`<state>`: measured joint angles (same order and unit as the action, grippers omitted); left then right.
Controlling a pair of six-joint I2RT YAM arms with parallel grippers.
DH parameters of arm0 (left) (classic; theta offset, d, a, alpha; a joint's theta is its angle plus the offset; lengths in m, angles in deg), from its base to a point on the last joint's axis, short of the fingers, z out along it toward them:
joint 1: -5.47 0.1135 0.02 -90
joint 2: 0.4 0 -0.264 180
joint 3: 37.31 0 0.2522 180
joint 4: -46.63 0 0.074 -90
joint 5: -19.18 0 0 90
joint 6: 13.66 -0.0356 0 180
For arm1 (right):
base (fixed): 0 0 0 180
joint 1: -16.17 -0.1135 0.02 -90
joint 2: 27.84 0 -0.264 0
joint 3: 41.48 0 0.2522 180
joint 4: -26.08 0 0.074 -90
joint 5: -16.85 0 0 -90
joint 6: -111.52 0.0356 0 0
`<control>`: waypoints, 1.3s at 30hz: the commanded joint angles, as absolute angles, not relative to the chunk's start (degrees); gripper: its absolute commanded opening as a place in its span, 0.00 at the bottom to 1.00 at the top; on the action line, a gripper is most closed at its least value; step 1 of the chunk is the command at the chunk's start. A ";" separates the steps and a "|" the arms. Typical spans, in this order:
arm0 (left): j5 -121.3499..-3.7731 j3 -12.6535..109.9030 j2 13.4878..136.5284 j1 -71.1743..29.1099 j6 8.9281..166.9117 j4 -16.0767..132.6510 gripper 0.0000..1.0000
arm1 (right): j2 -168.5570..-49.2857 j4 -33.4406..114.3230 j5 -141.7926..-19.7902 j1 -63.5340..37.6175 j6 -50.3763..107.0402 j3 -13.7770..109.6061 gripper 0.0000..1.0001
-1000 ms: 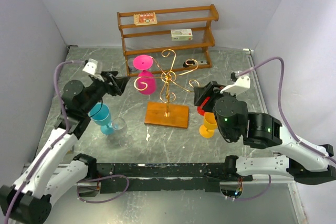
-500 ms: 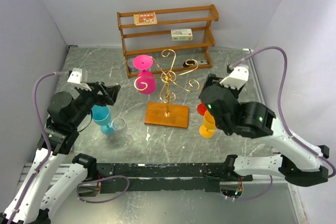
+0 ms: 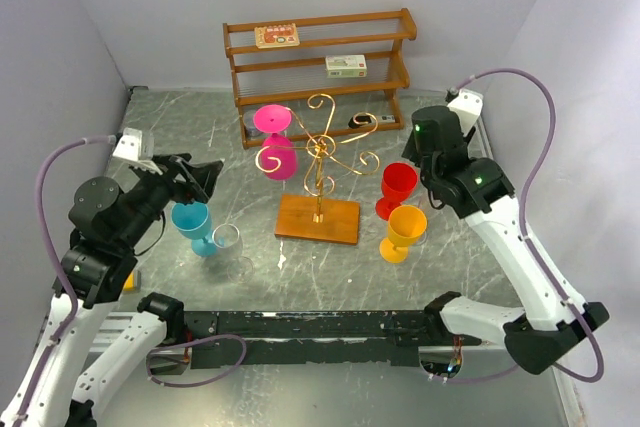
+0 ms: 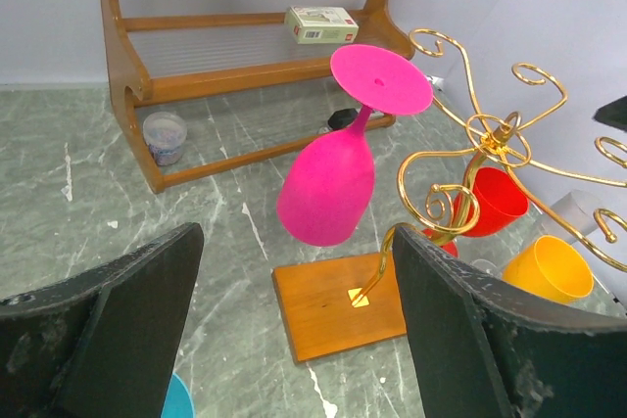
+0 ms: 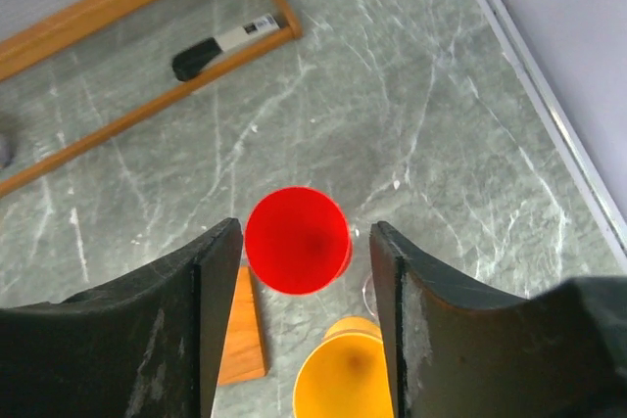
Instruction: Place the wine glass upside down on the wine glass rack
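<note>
Left pincer (image 4: 294,252) back; pink glass (image 4: 328,188) inverted

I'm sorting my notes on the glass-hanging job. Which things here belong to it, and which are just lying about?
Part of the job: gold rack, pink glass hung upside down on it, red glass, yellow glass, blue glass, clear glass.

Just lying about: wooden shelf, flat box on its top tier, white box on the middle tier, marker at its foot.
</note>
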<state>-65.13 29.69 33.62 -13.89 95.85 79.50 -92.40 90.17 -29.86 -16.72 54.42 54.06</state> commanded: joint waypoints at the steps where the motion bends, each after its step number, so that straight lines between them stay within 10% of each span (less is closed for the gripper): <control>1: -62.67 31.78 32.38 -14.04 94.39 82.10 0.89 | -92.86 87.25 -41.82 -8.06 51.84 48.73 0.52; 39: -62.88 33.45 27.78 -14.04 94.26 83.66 0.90 | -104.00 81.41 -58.21 3.35 44.02 39.83 0.29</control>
